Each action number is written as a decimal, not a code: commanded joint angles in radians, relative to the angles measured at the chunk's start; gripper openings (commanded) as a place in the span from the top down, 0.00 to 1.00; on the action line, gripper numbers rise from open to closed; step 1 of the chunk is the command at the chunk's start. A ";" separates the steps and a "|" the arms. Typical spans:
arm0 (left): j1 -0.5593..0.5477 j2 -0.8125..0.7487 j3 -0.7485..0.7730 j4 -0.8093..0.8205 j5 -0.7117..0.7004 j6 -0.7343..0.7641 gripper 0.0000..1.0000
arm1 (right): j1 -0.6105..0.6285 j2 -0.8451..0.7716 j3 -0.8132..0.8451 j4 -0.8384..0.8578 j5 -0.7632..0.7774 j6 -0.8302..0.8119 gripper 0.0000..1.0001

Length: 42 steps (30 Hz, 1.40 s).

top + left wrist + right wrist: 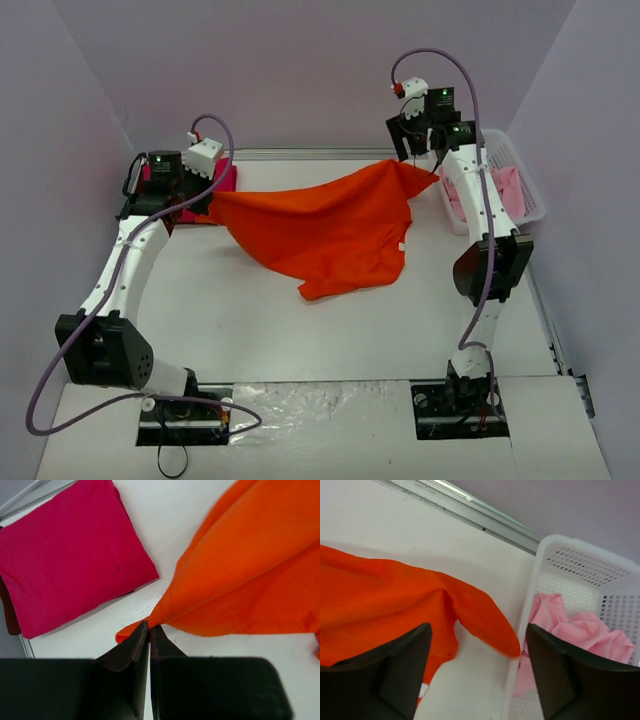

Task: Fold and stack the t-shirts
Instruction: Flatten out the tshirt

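Observation:
The bright orange t-shirt (330,225) lies spread and rumpled across the middle of the table. My left gripper (149,627) is shut on its left corner (165,605), at the table's far left (200,205). Just beyond it lies the magenta-red t-shirt (70,555), folded flat (222,178). My right gripper (479,630) stands open above the orange shirt's right sleeve (485,622), with nothing between its fingers; it hangs at the back right (420,150). The pale pink t-shirt (580,630) is crumpled in the basket (508,188).
A white lattice basket (530,175) stands at the table's right edge, its rim (570,542) close to my right gripper. A metal rail (300,153) runs along the table's back edge, and purple walls enclose the table.

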 commanded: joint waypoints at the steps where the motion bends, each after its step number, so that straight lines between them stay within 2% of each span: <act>1: -0.001 0.043 0.001 0.109 -0.074 -0.012 0.98 | 0.041 0.122 0.097 0.021 0.098 -0.016 0.20; 4: -0.002 0.098 -0.013 0.129 -0.087 -0.013 0.98 | 0.072 0.209 0.127 0.023 0.171 -0.045 0.19; 8: -0.013 0.124 -0.016 0.121 -0.085 -0.004 0.97 | 0.071 0.175 0.049 0.049 0.161 -0.025 0.20; 12: -0.025 0.107 -0.041 0.118 -0.082 0.005 0.98 | 0.077 0.008 -0.143 0.050 0.099 -0.005 0.22; 15: -0.028 0.084 -0.059 0.114 -0.070 0.002 0.98 | 0.077 -0.107 -0.359 0.052 0.062 0.016 0.22; 21: -0.030 0.022 -0.096 0.097 -0.042 0.005 0.97 | 0.069 -0.172 -0.513 0.043 0.031 0.030 0.25; 25: -0.030 -0.023 -0.130 0.074 -0.044 0.022 0.98 | 0.078 -0.172 -0.560 -0.005 -0.056 0.012 0.41; 26: -0.030 -0.037 -0.142 0.063 -0.047 0.025 0.97 | 0.090 -0.173 -0.582 -0.022 -0.090 0.004 0.55; 27: -0.030 -0.044 -0.148 0.058 -0.048 0.030 0.98 | 0.100 -0.173 -0.594 -0.028 -0.104 -0.002 0.62; 28: -0.031 -0.058 -0.163 0.054 -0.050 0.030 0.98 | 0.110 -0.175 -0.608 -0.037 -0.113 -0.008 0.76; 30: -0.030 -0.071 -0.179 0.054 -0.051 0.033 0.98 | 0.139 -0.173 -0.642 -0.042 -0.138 -0.025 0.86; 31: -0.030 -0.081 -0.187 0.057 -0.048 0.033 0.98 | 0.150 -0.167 -0.649 -0.046 -0.141 -0.028 0.94; 33: -0.031 -0.089 -0.205 0.058 -0.047 0.034 0.98 | 0.166 -0.155 -0.669 -0.049 -0.153 -0.030 1.00; 42: -0.031 -0.101 -0.225 0.064 -0.036 0.033 0.98 | 0.262 -0.089 -0.723 -0.054 -0.155 -0.030 1.00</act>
